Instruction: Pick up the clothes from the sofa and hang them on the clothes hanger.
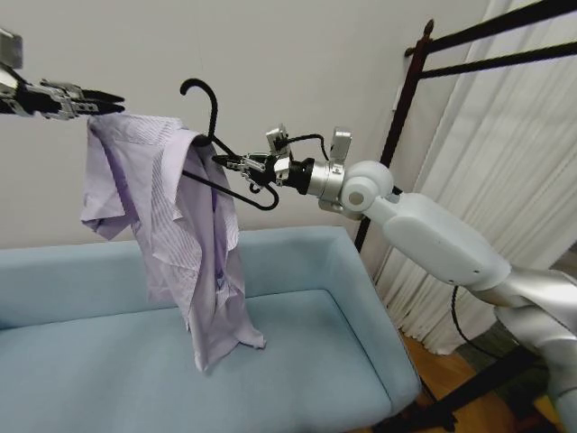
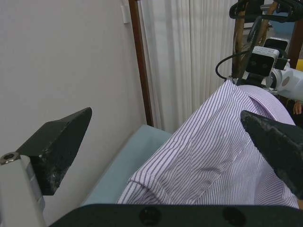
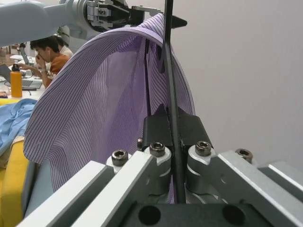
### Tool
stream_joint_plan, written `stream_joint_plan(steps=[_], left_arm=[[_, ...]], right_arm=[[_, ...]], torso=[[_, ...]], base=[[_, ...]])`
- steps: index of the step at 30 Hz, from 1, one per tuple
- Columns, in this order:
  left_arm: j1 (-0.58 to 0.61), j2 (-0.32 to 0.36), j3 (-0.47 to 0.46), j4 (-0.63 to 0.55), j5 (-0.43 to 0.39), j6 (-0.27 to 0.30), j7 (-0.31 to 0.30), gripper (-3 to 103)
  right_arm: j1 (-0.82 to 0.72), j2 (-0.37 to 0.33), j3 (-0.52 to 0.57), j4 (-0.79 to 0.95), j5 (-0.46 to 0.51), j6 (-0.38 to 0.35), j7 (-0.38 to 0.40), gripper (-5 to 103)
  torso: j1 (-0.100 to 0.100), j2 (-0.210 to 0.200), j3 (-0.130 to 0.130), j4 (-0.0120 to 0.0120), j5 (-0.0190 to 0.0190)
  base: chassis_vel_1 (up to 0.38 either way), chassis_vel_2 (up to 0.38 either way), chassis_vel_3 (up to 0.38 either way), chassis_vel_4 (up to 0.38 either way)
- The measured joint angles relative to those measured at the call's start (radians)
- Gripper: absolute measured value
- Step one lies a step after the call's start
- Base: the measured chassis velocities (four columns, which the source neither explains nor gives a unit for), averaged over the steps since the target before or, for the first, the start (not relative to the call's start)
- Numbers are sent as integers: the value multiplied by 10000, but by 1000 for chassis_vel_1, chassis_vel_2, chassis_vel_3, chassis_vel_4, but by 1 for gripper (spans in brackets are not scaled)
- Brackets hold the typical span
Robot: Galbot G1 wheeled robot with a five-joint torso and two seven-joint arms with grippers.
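Observation:
A lilac striped shirt (image 1: 180, 225) is draped over a black hanger (image 1: 200, 93) and hangs in the air above the sofa. My right gripper (image 1: 233, 163) is shut on the hanger's upper sloping bar, which runs between its fingers in the right wrist view (image 3: 172, 124). High at the left, my left gripper (image 1: 110, 106) is at the shirt's shoulder. Its left wrist view shows the gripper (image 2: 165, 116) open, fingers (image 2: 61, 142) wide apart, with the striped shirt (image 2: 213, 156) lying between and beyond them. The shirt's tail hangs just above the seat.
A light blue sofa (image 1: 315, 361) spans the lower part of the head view, against a plain wall. A dark clothes rack (image 1: 407, 99) with horizontal bars stands at the right, with white curtains (image 1: 505, 153) behind it.

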Motion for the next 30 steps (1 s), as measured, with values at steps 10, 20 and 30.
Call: stream_joint_plan(steps=[10, 20, 30], left_arm=[[103, 63, 200, -64, -116, 252, 70, 100], [127, -12, 344, -185, 30, 248, 263, 76], [143, -76, 326, -177, 86, 226, 329, 39]], right_arm=[[-46, -68, 118, 64, -35, 26, -49, 2], [-78, -47, 138, 92, -148, 37, 4, 2], [-41, -49, 70, 76, -259, 35, 35, 2]], torso=[[0, -2, 0, -1, 0], [0, -1, 0, -1, 0], [0, -1, 0, -1, 0]], base=[[0, 0, 0, 0], [0, 0, 0, 0], [0, 0, 0, 0]])
